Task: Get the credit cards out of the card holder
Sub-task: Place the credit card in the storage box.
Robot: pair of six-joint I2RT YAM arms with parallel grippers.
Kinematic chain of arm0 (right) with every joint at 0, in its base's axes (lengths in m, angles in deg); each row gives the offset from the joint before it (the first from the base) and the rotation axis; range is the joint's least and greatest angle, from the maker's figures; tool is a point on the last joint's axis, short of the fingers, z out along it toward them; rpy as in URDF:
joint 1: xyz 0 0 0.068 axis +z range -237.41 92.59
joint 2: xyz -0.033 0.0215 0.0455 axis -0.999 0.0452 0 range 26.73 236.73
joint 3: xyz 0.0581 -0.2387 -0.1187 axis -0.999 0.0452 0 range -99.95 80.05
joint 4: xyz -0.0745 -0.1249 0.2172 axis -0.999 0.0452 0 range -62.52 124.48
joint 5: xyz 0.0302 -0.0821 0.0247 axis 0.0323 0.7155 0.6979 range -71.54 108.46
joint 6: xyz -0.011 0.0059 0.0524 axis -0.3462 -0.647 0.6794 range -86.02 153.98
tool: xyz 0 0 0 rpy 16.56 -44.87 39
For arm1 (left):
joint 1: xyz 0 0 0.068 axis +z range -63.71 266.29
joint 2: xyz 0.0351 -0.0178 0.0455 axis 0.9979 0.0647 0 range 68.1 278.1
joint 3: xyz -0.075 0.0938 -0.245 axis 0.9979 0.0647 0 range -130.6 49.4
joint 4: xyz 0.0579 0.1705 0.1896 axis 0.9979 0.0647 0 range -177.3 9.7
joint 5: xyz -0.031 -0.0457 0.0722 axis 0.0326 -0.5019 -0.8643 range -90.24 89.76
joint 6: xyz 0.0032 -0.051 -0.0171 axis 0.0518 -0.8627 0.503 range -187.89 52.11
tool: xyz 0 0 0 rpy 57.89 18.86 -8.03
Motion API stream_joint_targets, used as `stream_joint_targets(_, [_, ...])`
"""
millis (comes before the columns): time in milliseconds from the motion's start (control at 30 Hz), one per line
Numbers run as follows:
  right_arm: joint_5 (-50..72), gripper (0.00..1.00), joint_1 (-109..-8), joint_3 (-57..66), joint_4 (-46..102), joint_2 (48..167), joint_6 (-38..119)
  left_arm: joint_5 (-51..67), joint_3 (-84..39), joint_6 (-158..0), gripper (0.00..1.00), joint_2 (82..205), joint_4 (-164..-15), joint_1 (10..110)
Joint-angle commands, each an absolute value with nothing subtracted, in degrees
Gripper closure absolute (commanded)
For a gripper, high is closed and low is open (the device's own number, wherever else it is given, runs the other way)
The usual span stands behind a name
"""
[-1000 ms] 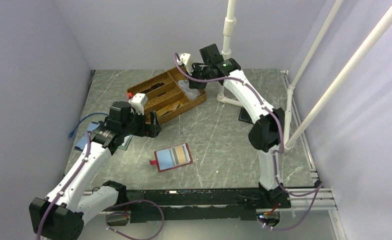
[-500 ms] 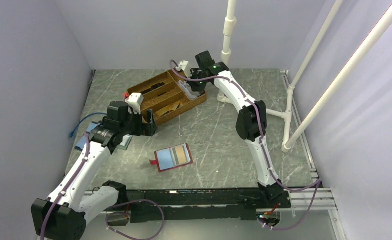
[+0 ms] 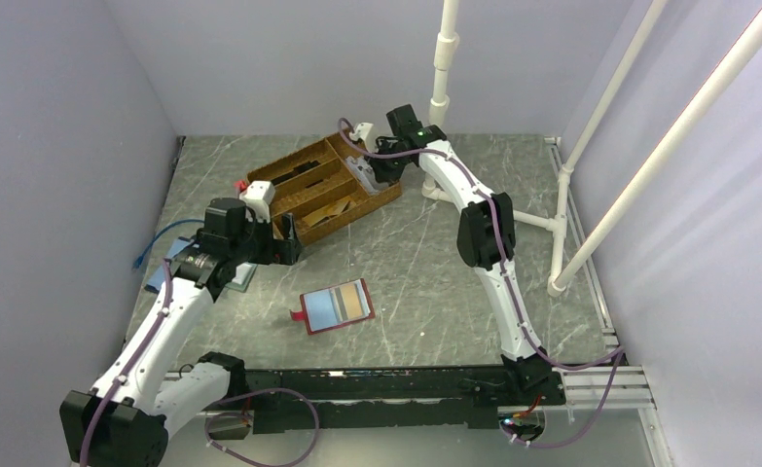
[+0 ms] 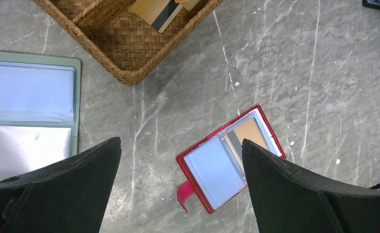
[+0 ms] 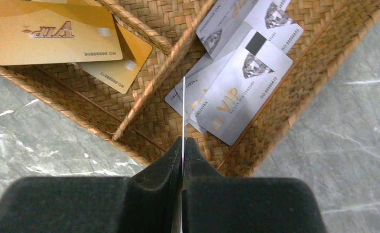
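Observation:
The red card holder (image 3: 336, 305) lies open on the table, with a light-blue card (image 4: 214, 170) and a grey-striped gold-tan one (image 4: 248, 133) in its clear pockets. My left gripper (image 4: 180, 145) is open and empty, above and apart from the holder (image 4: 229, 158), beside the basket's near corner (image 3: 289, 248). My right gripper (image 5: 183, 141) is shut on a thin card seen edge-on (image 5: 183, 107). It hovers over the wicker basket's right end (image 3: 369, 173). Silver cards (image 5: 246, 77) and gold cards (image 5: 52, 31) lie in the basket's compartments.
The wicker basket (image 3: 323, 190) has dividers (image 5: 149, 82). A light-blue booklet case (image 4: 30, 111) lies open left of the basket corner. A black wallet (image 3: 478, 224) lies by the right arm. White pipes (image 3: 445, 58) stand at the back right. A blue cable (image 3: 158, 238) runs at the left.
My right gripper has come down from above the basket to low over its right end, card still held. My left gripper has drifted a little to the left.

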State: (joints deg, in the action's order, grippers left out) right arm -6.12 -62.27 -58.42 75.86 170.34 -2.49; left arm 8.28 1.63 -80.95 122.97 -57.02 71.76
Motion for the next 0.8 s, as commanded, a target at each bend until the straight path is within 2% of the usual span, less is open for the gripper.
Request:
stream_joint_targets(0, [-10.51,0.97,-62.44,-60.2,74.85,170.63,-2.94,8.14,2.03,-79.3,0.01,120.91,-58.4,72.59])
stream_joint_targets(100, [-10.42,0.9,-62.54,-59.61,74.24,170.73,-2.58,8.89,2.09,-79.25,0.0,120.31,-58.65,73.13])
stream_joint_targets(167, [-6.43,0.76,-62.54,-59.52,71.93,170.9,-0.37,9.63,2.2,-79.27,0.01,119.99,-58.97,73.49])
stream_joint_targets(200, [-3.77,0.65,-62.55,-59.52,70.29,170.87,0.71,9.95,2.28,-79.3,0.01,119.77,-59.14,73.6])
stream_joint_targets(267, [1.54,0.56,-62.48,-59.99,67.13,170.53,2.97,10.37,2.29,-79.26,0.0,119.57,-59.24,73.84])
stream_joint_targets(500, [9.13,0.45,-61.39,-59.6,63.22,166.5,4.85,12.86,2.67,-79.83,0.0,117.59,-60.0,74.07])
stream_joint_targets(633, [5.08,0.43,-59.69,-53.33,65.7,159.36,4.84,17.86,3.68,-81.73,0.0,117.03,-62.06,74.31])
stream_joint_targets(767, [-6.66,0.38,-57.98,-41.12,69.42,148.7,5.79,20.06,3.86,-86.38,0.01,117.33,-62.82,74.42])
